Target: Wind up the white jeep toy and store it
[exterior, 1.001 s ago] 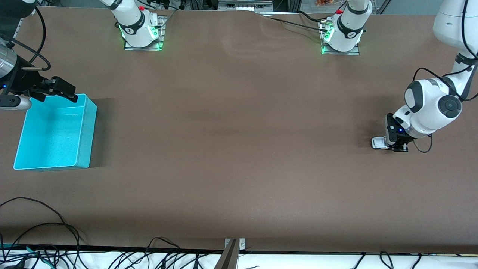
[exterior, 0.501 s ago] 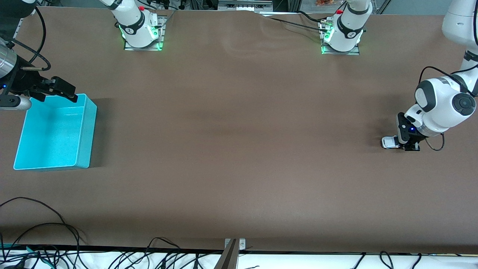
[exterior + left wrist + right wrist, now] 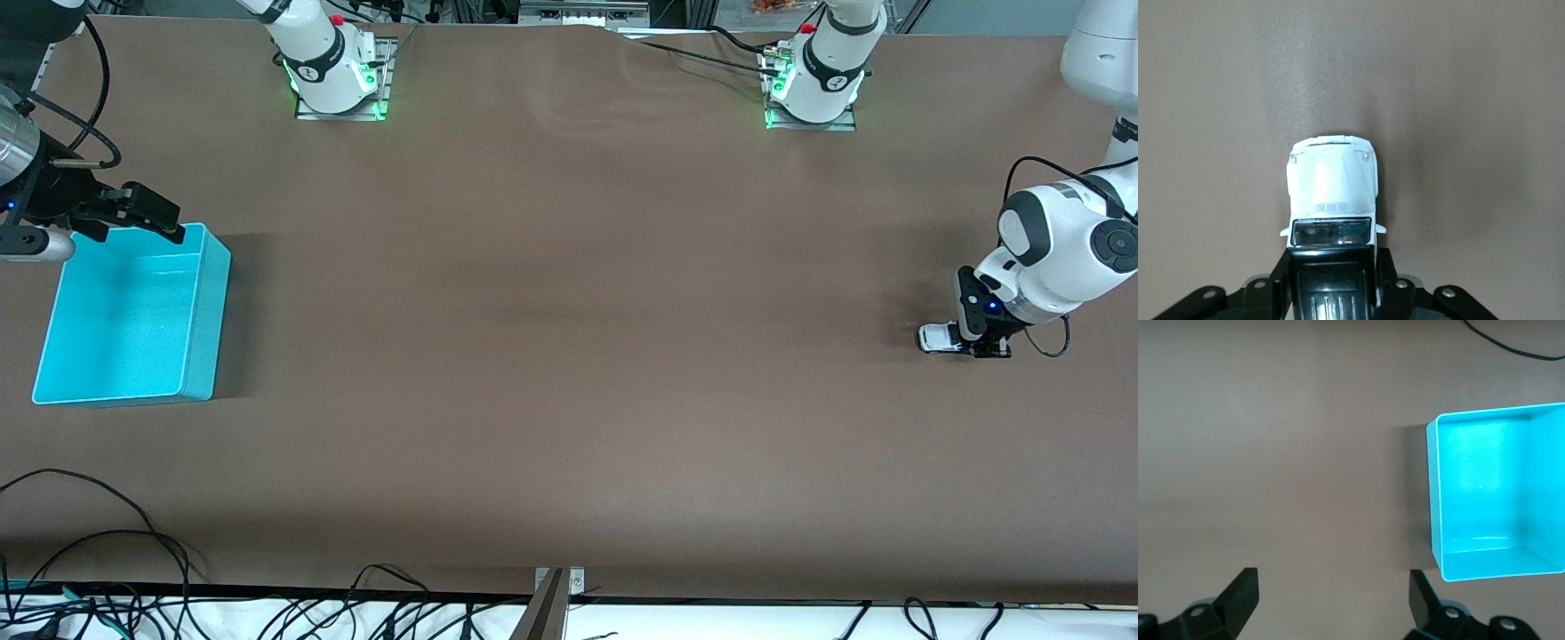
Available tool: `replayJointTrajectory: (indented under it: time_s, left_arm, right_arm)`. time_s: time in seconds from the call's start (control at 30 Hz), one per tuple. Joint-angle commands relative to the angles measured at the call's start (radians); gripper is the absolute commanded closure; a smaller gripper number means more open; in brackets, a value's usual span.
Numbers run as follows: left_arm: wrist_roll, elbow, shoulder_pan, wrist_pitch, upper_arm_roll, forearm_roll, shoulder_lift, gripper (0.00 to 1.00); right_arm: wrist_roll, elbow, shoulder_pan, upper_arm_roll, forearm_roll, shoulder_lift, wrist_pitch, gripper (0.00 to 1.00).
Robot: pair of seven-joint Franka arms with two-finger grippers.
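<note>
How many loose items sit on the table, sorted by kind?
Toy cars: 1, the white jeep toy, between the left gripper fingers at the left arm's end.
Bins: 1, the cyan bin, at the right arm's end, with the open right gripper above it.
Total: 2

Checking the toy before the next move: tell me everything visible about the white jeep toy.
The white jeep toy is a small, boxy car, seemingly plastic, with white hood, dark windshield and black roof. It stands upright on the brown table at the left arm's end. The left gripper straddles its rear, fingers against its sides.
</note>
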State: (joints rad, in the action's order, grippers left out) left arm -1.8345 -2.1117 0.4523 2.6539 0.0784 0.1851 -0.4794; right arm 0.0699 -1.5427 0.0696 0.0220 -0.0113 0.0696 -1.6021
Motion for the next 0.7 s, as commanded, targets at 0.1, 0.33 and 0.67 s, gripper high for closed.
replayJointTrajectory:
  time_s: [0.1,0.33,0.67]
  left_arm:
    - [-0.022,0.073,0.014,-0.147,0.015,0.017,-0.016,0.00]
    - [-0.011,0.160,0.013,-0.293,0.050,0.016,-0.007,0.00]
    - [0.058,0.245,0.006,-0.417,0.098,0.016,-0.002,0.00]
  right_arm:
    - [-0.009,0.030,-0.005,0.001,-0.019,0.012,0.022,0.00]
    - [-0.009,0.030,-0.005,0.001,-0.019,0.012,0.022,0.00]
    - [-0.007,0.030,-0.005,0.001,-0.019,0.012,0.022,0.00]
